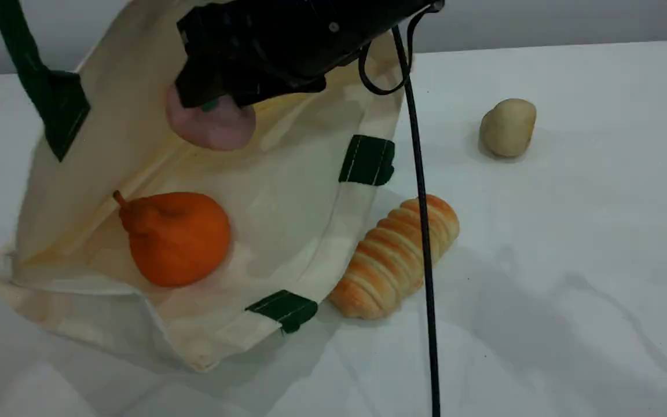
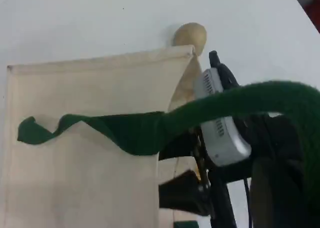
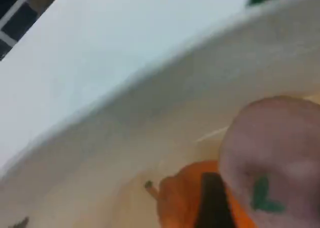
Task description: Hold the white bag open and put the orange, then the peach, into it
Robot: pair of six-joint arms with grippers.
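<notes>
1. The right gripper's (image 1: 217,107) fingers are clenched on the peach (image 1: 212,124), holding it up inside the mouth of the white bag (image 1: 287,197).
2. The left gripper's fingers I cannot make out; in the left wrist view a dark green handle (image 2: 240,106) of the bag drapes across in front of that camera, pulled taut and raised.
3. The orange (image 1: 174,237) lies inside the open bag on its lower wall, stem pointing up-left, below the peach and apart from it.
4. A striped bread roll (image 1: 394,258) lies touching the bag's rim, and a beige potato-like lump (image 1: 507,127) sits well apart on the white table (image 1: 571,260).
5. No brand, label or writing can be read anywhere.
</notes>
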